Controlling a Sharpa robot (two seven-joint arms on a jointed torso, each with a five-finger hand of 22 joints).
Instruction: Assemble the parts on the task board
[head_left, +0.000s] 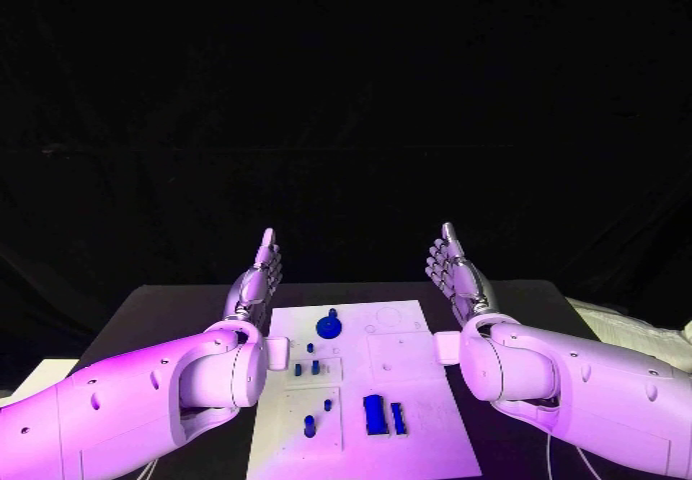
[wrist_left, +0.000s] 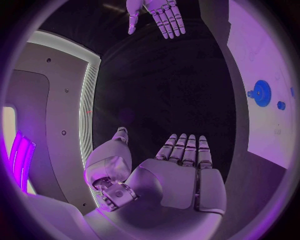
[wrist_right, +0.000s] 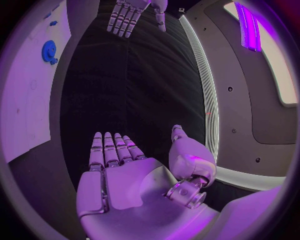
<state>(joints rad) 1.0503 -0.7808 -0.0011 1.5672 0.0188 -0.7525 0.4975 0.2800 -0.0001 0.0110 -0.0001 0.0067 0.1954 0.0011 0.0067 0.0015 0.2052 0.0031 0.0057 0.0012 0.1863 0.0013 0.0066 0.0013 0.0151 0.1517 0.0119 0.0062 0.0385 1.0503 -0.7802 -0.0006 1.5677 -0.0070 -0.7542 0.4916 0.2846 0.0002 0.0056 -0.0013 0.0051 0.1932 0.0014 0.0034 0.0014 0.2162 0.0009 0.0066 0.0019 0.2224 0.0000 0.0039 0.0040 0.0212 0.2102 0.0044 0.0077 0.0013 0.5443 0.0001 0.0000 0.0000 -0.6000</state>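
Both hands are raised flat with fingers straight, holding nothing: the left hand (head_left: 257, 280) and right hand (head_left: 459, 272) flank the task board (head_left: 397, 350), whose blue parts (head_left: 329, 325) lie on it.

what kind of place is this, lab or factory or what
Most likely a robotics lab or demo test stand. A white task board with small blue parts lies on a black table against a black backdrop, and the left hand and right hand hover open above it.
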